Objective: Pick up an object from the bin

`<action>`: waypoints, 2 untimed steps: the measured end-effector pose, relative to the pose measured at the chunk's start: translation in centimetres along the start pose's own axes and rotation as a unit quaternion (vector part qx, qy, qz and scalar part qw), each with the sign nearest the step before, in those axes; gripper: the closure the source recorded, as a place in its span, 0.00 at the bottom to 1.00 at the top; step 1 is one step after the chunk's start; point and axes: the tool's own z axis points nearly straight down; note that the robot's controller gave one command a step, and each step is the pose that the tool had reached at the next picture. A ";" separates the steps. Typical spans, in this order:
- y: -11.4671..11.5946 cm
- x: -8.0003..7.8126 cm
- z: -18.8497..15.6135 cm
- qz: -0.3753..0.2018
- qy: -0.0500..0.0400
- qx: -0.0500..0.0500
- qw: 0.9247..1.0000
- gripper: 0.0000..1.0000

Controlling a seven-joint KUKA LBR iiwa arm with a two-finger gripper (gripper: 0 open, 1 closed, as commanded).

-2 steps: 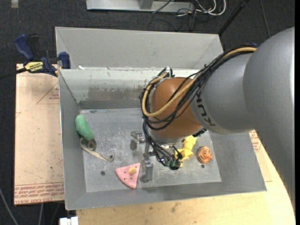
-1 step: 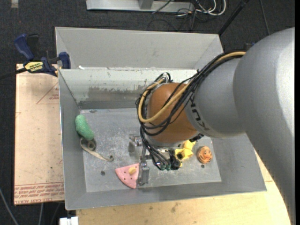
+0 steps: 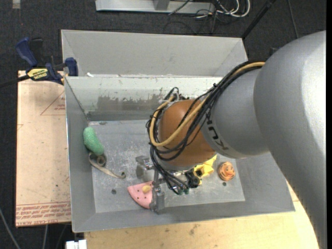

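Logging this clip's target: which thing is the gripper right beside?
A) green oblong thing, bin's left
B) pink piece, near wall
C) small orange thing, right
B: the gripper is down at the right edge of the pink piece, while the green oblong thing and the small orange thing lie well apart from it.

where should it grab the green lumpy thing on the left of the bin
Probably at its middle, pinched across the narrow width, coming straight down from above. The green thing lies flat and elongated, running back to front close to the bin's left wall, so a sideways approach looks cramped. Keep off its front end, which sits right against the tan ring-ended tool.
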 end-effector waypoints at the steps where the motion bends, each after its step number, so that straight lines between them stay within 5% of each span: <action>1: -0.2 1.2 0.6 0.058 -0.001 0.000 0.998 1.00; 2: -0.2 1.0 0.5 0.059 -0.005 0.000 0.998 0.00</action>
